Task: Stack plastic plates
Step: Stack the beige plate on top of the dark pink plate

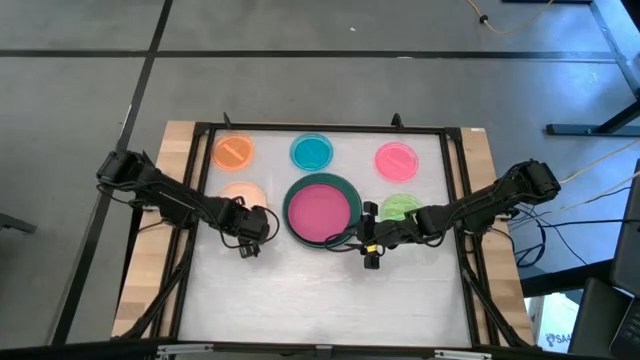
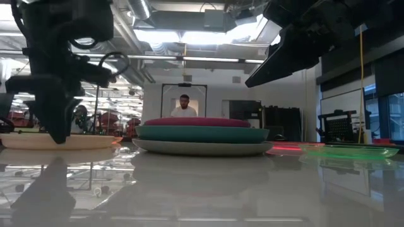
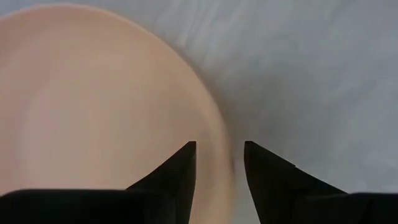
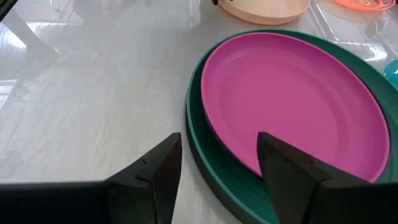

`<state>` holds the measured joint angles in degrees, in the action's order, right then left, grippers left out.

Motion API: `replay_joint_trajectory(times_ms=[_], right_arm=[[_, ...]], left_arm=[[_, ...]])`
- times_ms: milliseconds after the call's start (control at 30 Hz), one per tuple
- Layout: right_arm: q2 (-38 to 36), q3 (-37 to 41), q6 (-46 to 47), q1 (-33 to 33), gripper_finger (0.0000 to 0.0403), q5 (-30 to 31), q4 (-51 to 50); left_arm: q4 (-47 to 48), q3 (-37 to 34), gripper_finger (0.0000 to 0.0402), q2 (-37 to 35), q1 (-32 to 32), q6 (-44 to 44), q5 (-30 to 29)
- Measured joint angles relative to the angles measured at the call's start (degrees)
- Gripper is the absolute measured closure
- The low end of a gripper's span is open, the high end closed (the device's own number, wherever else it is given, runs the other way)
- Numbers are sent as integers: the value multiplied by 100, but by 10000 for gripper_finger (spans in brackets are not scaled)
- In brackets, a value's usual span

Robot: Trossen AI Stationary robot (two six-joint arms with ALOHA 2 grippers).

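A stack sits mid-table: the magenta plate (image 1: 322, 208) (image 4: 292, 93) on the teal-green plate (image 1: 345, 185) (image 4: 205, 162), with a grey plate (image 2: 202, 148) at the bottom; no black plate shows. The peach plate (image 1: 238, 192) (image 3: 93, 112) lies flat to the left of the stack and the green plate (image 1: 400, 205) to its right. Small orange (image 1: 233, 151), blue (image 1: 312, 152) and pink (image 1: 396, 159) plates line the far side. My left gripper (image 1: 250, 238) (image 3: 219, 152) is open and low at the peach plate's near-right rim. My right gripper (image 1: 369, 250) (image 4: 217, 149) is open, raised above the stack's near-right rim. My left gripper comes from above, pointing down, with its open fingers on either side of the peach plate's rim (image 3: 214, 124): one finger (image 3: 180, 168) over the plate's inside, the other (image 3: 267, 171) over the table outside it. Whether they touch the plate I cannot tell. The plate lies flat on the table.
The white table top (image 1: 320, 300) lies bare on its near half. A black frame (image 1: 200, 130) runs round the table's edges. In the low view a person (image 2: 184, 106) stands far behind the table.
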<state>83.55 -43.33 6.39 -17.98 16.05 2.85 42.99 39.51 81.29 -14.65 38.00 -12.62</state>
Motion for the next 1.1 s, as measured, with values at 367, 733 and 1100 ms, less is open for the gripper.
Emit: replay_joint_trajectory(times_ms=[367, 733, 1100], right_arm=[[0, 2, -4, 0, 205, 0, -4], [0, 2, -26, -2, 205, 0, 0], [0, 4, -35, 0, 205, 0, 0]], left_arm=[[-26, 24, 347, 429, 47, -103, -17], [440, 377, 393, 427, -78, -274, -412], [878, 1789, 392, 424, -270, -1078, -1038]])
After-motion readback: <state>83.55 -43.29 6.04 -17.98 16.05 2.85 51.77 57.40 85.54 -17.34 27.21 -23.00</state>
